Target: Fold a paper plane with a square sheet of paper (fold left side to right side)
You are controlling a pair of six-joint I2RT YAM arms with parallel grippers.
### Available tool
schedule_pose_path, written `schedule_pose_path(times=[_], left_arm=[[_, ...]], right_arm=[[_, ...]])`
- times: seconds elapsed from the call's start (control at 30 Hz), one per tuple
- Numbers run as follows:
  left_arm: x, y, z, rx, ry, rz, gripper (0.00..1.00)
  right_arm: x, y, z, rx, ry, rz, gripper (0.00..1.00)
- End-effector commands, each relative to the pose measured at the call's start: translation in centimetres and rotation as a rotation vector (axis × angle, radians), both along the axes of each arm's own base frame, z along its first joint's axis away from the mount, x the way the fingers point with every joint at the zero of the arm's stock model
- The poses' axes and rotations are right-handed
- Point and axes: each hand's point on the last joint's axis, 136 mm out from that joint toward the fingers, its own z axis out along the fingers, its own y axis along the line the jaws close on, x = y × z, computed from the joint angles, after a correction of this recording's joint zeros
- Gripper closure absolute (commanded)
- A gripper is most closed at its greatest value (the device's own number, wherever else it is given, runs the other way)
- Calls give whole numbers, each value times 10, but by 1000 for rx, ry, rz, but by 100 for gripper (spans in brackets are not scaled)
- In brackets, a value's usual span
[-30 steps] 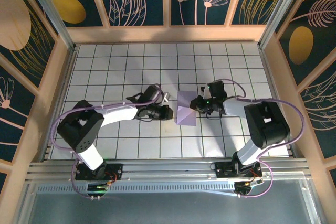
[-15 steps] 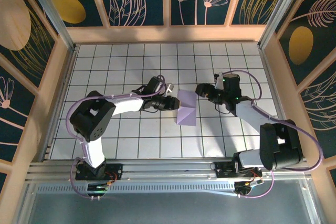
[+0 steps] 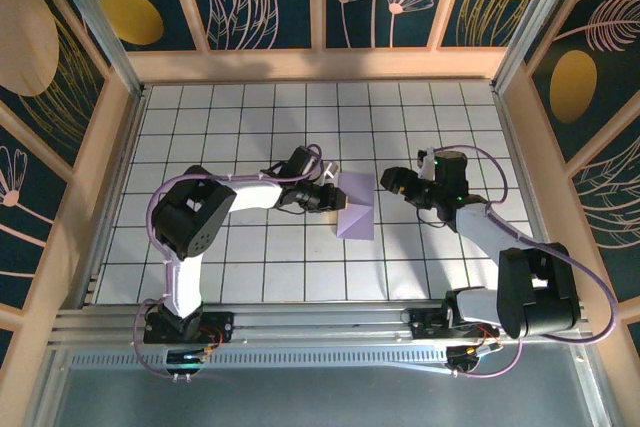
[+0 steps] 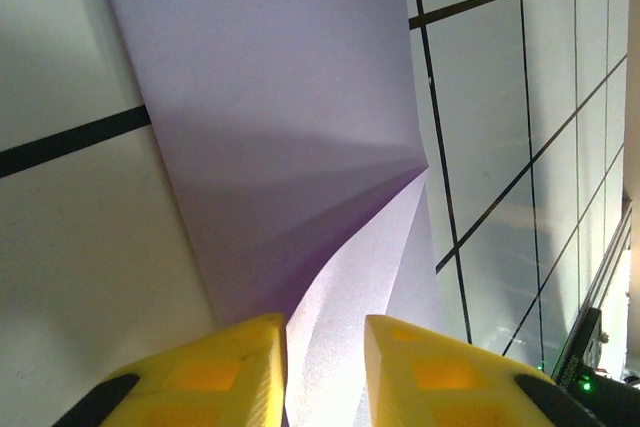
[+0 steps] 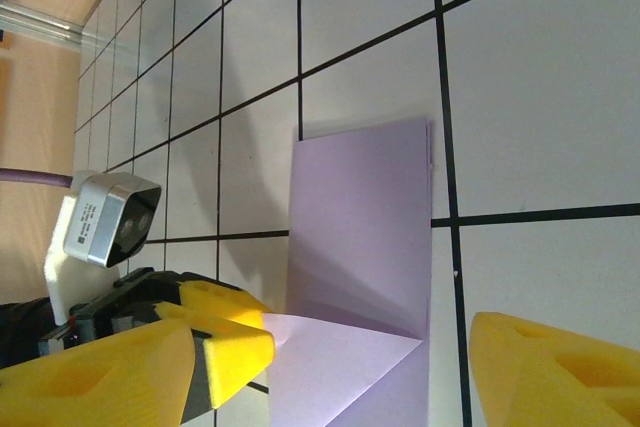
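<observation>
Letting go, your right tool (image 3: 390, 180) gapes empty; the left tool (image 4: 325, 367) alone straddles the square sheet of paper (image 3: 357, 213), grip unclear.

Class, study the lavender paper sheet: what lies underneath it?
Under the square sheet of paper lies the white grid table; its black lines run beneath and are covered there. Whether anything else lies under it cannot be seen. One flap stands raised at the left pincer.

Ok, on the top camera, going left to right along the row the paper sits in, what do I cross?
First the left arm's elbow → left tool, at the paper's left edge → folded lavender paper → right tool, open and clear of the paper → right arm's forearm.
</observation>
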Motion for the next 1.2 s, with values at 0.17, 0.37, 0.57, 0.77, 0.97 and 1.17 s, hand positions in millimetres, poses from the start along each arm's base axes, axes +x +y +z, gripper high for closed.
schedule_pose_path(times=[0.17, 0.37, 0.57, 0.77, 0.97, 1.17], left_arm=[[7, 0, 15, 0, -71, 1, 96], [9, 5, 48, -93, -146, 79, 100], [0, 12, 55, -149, -140, 126, 100], [-2, 15, 52, -144, -136, 134, 100], [-2, 17, 51, -141, -137, 138, 100], [-4, 20, 48, -133, -134, 143, 100]], right_arm=[[-10, 10, 7, 51, -12, 76, 32], [-27, 28, -3, 112, 33, 157, 40], [-38, 55, -15, 161, 69, 208, 43], [-36, 77, -20, 214, 74, 231, 44], [-27, 88, -30, 217, 90, 221, 44], [-25, 89, -41, 199, 121, 205, 43]])
